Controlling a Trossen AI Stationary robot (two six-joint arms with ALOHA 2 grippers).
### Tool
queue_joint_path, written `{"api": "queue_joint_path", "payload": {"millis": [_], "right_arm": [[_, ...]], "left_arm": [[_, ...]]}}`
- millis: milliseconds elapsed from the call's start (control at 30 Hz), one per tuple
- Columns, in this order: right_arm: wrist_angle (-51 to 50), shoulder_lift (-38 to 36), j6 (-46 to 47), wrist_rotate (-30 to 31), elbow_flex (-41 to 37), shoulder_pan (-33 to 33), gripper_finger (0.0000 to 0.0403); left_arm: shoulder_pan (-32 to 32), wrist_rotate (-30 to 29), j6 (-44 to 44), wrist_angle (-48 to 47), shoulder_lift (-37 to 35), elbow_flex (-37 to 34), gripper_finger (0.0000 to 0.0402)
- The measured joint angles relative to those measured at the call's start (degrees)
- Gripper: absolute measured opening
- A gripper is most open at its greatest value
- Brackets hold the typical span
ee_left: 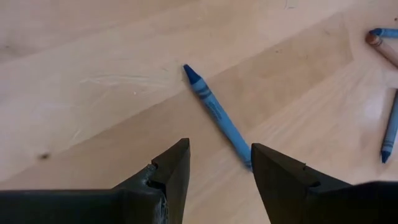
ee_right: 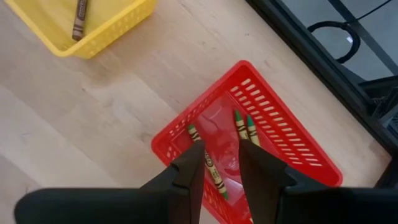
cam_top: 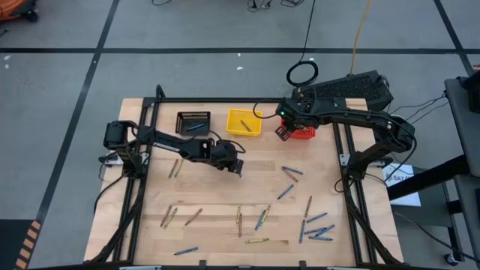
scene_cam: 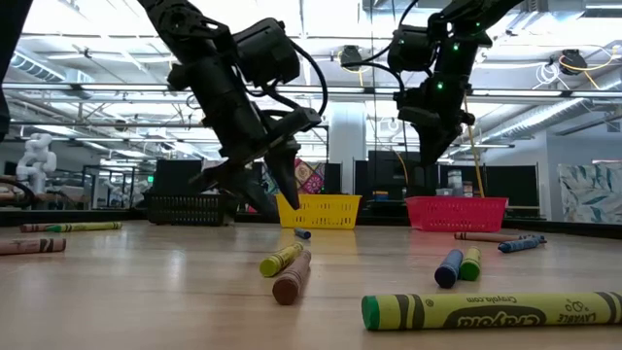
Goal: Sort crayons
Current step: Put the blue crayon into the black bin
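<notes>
Blue, olive-yellow and brown crayons (cam_top: 260, 219) lie scattered flat on the wooden table (cam_top: 225, 195). My left gripper (cam_top: 236, 166) hangs open just above one blue crayon (ee_left: 214, 112). Its fingers stand on either side of the crayon's near end, and that end runs behind one finger (ee_left: 280, 180). The low view shows its tips clear of the table. My right gripper (ee_right: 221, 152) hovers above the red basket (ee_right: 292, 143) with its fingers slightly apart and nothing between them. Olive-yellow crayons (ee_right: 242, 127) lie on the basket's floor.
Three baskets stand in a row at the table's far edge. The black basket (cam_top: 193, 122) holds a blue crayon. The yellow basket (cam_top: 244, 121) holds a brown crayon (ee_right: 79, 18). The red basket (cam_top: 301, 133) is the right-hand one. Dark frame rails (cam_top: 142, 150) run along both sides of the table.
</notes>
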Motion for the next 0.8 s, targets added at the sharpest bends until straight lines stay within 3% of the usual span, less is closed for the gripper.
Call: {"api": "queue_joint_path", "payload": {"millis": [233, 367, 533, 800], "right_arm": [[-1.4, 0.0, 1.4, 0.0, 0.0, 0.0, 0.0086], [-2.2, 0.0, 2.1, 0.0, 0.0, 0.0, 0.0086], [-3.3, 0.0, 4.2, 0.0, 0.0, 0.0, 0.0086], [-3.8, 0.0, 2.7, 0.0, 0.0, 0.1, 0.0086]], "left_arm": [[0.2, -0.5, 2.8, -1.0, 1.5, 5.6, 0.0175], [-0.2, -3.1, 6.2, -9.1, 2.2, 9.1, 0.0175], [-0.6, -5.9, 1.8, -20.7, 2.4, 9.2, 0.0175], [-0.6, -3.6, 1.3, -12.9, 2.4, 9.3, 0.0176]]}}
